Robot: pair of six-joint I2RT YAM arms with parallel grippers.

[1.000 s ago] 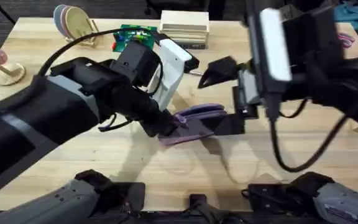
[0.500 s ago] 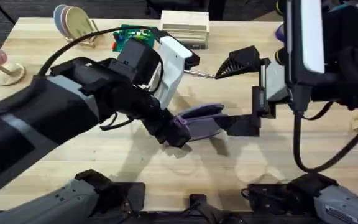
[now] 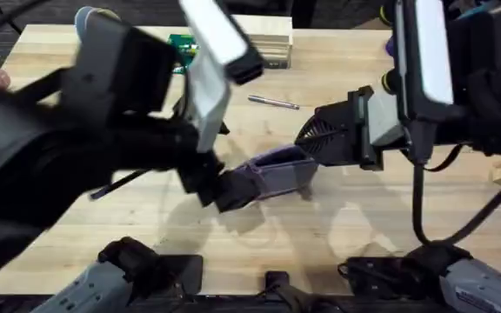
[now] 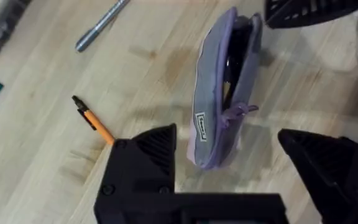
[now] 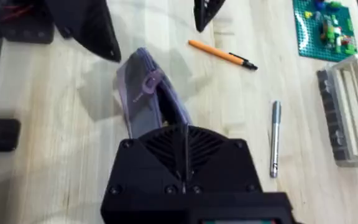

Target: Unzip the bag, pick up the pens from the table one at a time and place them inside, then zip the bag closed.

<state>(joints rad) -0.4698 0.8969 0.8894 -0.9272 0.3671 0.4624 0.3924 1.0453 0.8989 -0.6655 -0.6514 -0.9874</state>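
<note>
- While both pens lie loose on the table [image 3: 337,226], the overhead view shows the bag [image 3: 272,174] at mid-table, its long axis running left to right, with the right pincer [image 3: 310,148] at its right end. The grey pen [image 3: 274,103] lies well behind it.
- Compared with half a second ago, the left arm [image 3: 103,148] has risen towards the camera and looms large. The right pincer has closed at the bag's end. The bag has shifted slightly, and the grey pen has not moved.
- In the left wrist view, the left pincer [image 4: 225,140] is spread wide with the bag [image 4: 219,106] between its fingers [image 4: 145,155], and nothing is gripped. The bag gapes open, dark inside.
- The orange pen [image 4: 92,118] lies just beside one finger, slanting away from the bag, so the left arm looks nearer for picking it. The grey pen [image 4: 101,25] lies farther off.
- In the right wrist view, the right pincer [image 5: 185,146] has its fingers pressed together, seemingly pinching the bag's [image 5: 145,93] end. The orange pen [image 5: 222,55] lies beyond the bag and the grey pen [image 5: 275,137] to one side.
</note>
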